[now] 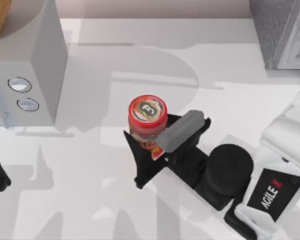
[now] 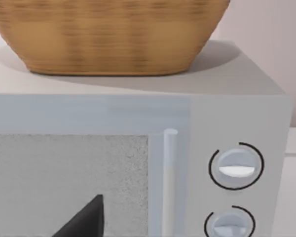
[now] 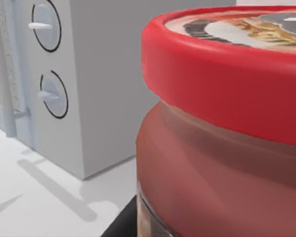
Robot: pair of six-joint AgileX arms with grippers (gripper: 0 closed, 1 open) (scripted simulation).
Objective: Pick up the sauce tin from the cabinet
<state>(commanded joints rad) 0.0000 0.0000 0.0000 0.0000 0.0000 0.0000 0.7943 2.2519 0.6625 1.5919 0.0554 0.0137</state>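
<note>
The right gripper (image 1: pixel 149 150) has its dark fingers (image 1: pixel 140 162) on either side of the sauce tin (image 1: pixel 148 120), closed on its lower body while the red lid stands clear above them. The tin sits upright between the fingers, over the open table (image 1: pixel 90 190), well apart from the microwave (image 1: pixel 35 85). To do this step well, keep the squeeze steady, hold the tin upright, and lift straight without swinging toward the microwave. The left gripper (image 2: pixel 84 219) waits by the microwave door; I cannot tell its finger state.
</note>
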